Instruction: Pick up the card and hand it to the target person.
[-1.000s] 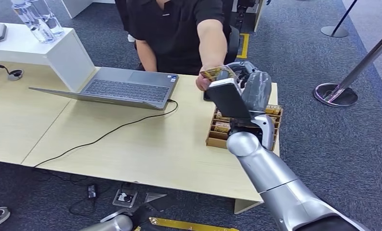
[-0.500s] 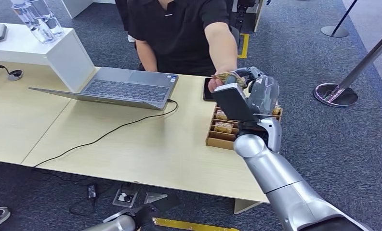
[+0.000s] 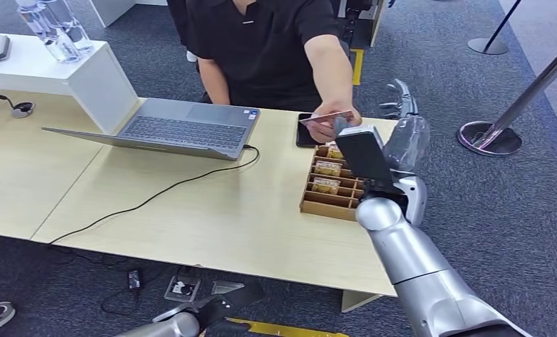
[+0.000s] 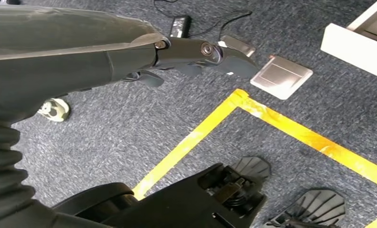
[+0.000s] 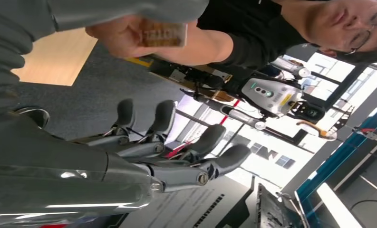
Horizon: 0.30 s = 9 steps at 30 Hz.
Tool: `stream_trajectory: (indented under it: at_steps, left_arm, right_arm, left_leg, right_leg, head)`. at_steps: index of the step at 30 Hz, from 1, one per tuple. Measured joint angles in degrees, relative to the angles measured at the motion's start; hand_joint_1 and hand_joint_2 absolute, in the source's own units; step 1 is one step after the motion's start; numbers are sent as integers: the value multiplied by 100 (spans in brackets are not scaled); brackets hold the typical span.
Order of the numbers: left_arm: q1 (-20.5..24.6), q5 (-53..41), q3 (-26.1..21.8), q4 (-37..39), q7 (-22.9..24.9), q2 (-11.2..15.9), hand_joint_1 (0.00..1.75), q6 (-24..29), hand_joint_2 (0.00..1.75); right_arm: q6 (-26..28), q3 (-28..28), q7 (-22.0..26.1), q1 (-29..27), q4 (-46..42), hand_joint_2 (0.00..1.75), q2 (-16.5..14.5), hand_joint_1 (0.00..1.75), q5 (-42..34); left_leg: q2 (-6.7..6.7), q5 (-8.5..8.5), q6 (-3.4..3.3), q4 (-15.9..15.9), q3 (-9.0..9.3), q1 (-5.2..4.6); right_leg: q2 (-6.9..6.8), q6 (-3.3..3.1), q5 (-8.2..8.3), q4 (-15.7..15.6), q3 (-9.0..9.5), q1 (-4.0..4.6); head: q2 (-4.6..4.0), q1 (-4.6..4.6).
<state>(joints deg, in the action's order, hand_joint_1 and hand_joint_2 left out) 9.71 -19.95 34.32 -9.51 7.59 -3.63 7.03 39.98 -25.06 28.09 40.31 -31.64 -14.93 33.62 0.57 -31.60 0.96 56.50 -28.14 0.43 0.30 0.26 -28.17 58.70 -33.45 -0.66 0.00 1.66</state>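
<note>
Head view shows us the card (image 3: 326, 117) pinched in the person's hand (image 3: 329, 124), held flat above the far edge of the desk (image 3: 212, 210), just over a dark phone (image 3: 305, 130) lying there. Our right robot hand (image 3: 400, 100) is raised beside and beyond the person's hand, apart from the card, its fingers (image 3: 404, 91) spread and holding nothing. From the right wrist view we see the same fingers (image 5: 177, 156) splayed with clear gaps between them, and the card (image 5: 163, 34) gripped by the person's hand (image 5: 117, 35) a little way off. A wooden card tray (image 3: 331, 191) with divided slots sits on the desk under our right forearm, some cards standing in it. An open laptop (image 3: 170, 126) rests farther left, its cable trailing across the desk. Our left robot hand (image 4: 196, 52) hangs over the carpeted floor (image 4: 129, 123), fingers loosely extended and holding nothing, near yellow floor tape (image 4: 291, 133).
</note>
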Motion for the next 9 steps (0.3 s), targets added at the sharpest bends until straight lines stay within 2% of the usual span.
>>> stream_trajectory:
  at_steps: [4,9]
  left_arm:
    - [-1,-2,0,0,8,0,0,8,0]
    - [-8,5,-4,0,8,1,0,56,0]
  right_arm:
    - [0,233,89,-102,-136,0,0,0,179]
    - [0,805,287,-327,-430,0,-5,0,759]
  left_leg:
    - [0,0,0,0,0,0]
    - [2,0,0,0,-2,0]
  right_leg:
    - [0,0,0,0,0,0]
    - [-1,0,0,0,0,0]
  head:
    - [0,3]
    - [0,4]
